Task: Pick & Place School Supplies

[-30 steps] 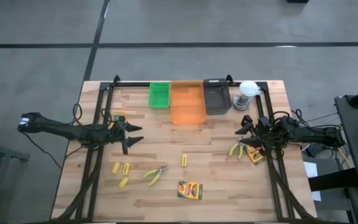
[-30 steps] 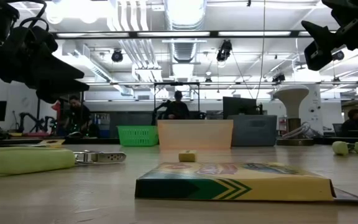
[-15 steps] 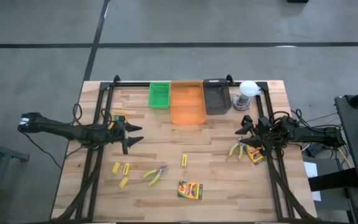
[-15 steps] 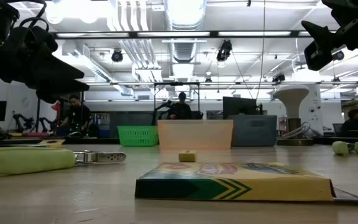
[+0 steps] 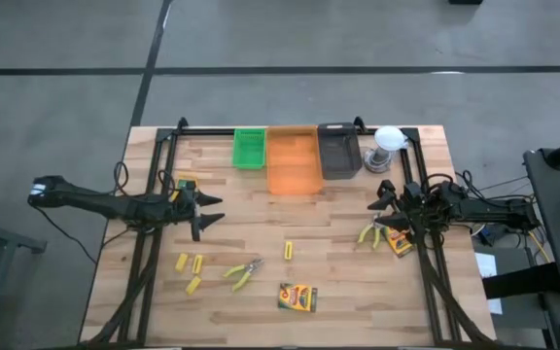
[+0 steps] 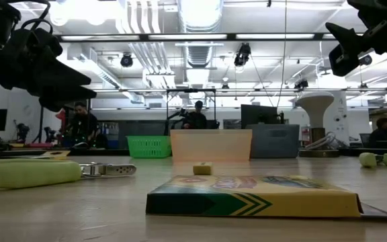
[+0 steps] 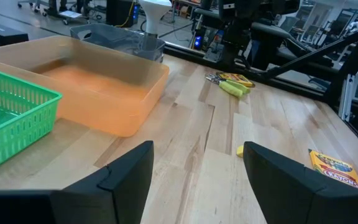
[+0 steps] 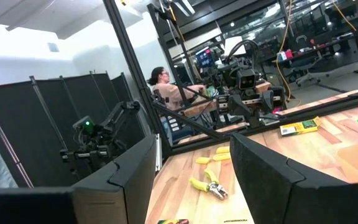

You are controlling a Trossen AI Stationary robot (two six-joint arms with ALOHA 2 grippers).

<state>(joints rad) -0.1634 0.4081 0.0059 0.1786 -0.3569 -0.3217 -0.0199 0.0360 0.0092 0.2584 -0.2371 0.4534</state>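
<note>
Yellow and green, a crayon box (image 6: 254, 195) lies flat at the near edge of the wooden table (image 5: 338, 277), filling the low view's foreground and hiding the boards behind it; a small yellow block (image 5: 287, 250) sits just beyond it. To the left, yellow-handled pliers (image 5: 243, 273) lie beside three short yellow blocks (image 5: 192, 268), whose detail is too small to make out. Mid-table stays open, bare wood between the two arms. The left gripper (image 5: 210, 212) hovers above the table's left side, its fingers (image 7: 122, 176) spread apart and holding nothing. The right gripper (image 5: 377, 206) hangs over the right side, its fingers (image 8: 129, 174) parted and empty; a second pair of pliers (image 5: 367, 233) and a second crayon box (image 5: 399, 241) lie just below it, the box partly covered by the arm. Another flat box (image 5: 184, 183) near the left arm is half hidden by that arm. Along the far edge stand a green tray (image 5: 249, 148), an orange tray (image 5: 294, 160) and a black tray (image 5: 338, 150), touching side by side; nothing shows inside them. Beside the black tray stands a white round object (image 5: 387, 144). People sit in the room beyond.
</note>
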